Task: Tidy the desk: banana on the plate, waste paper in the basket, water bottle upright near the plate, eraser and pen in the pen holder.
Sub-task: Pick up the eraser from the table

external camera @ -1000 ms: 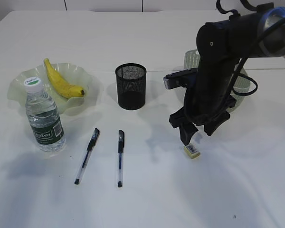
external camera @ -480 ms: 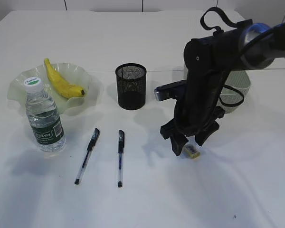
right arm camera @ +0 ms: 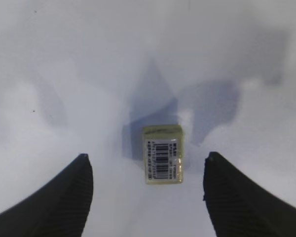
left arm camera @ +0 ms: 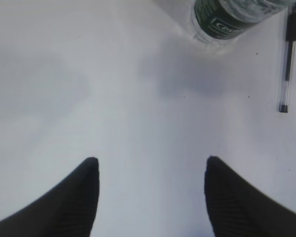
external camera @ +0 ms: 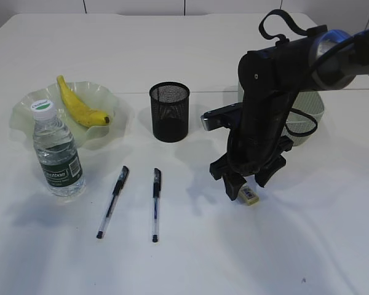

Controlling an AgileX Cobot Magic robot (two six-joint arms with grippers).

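My right gripper (external camera: 247, 178) hangs open just above the small yellowish eraser (external camera: 249, 195) with a barcode label. In the right wrist view the eraser (right arm camera: 162, 154) lies on the table between the two open fingers (right arm camera: 147, 163), untouched. Two pens (external camera: 112, 201) (external camera: 155, 203) lie side by side on the table in front of the black mesh pen holder (external camera: 170, 112). The banana (external camera: 80, 105) lies on the pale green plate (external camera: 24, 110). The water bottle (external camera: 57, 149) stands upright in front of the plate. My left gripper (left arm camera: 150, 163) is open over bare table, with the bottle's base (left arm camera: 227, 19) and one pen (left arm camera: 287, 54) ahead.
A pale mesh waste basket (external camera: 307, 114) stands behind my right arm, mostly hidden by it. The white table (external camera: 190, 258) fills the view. My left arm does not show in the exterior view.
My right arm moved left and down over the eraser during the last second, then held nearly still. The eraser, pens, bottle and banana have not moved.
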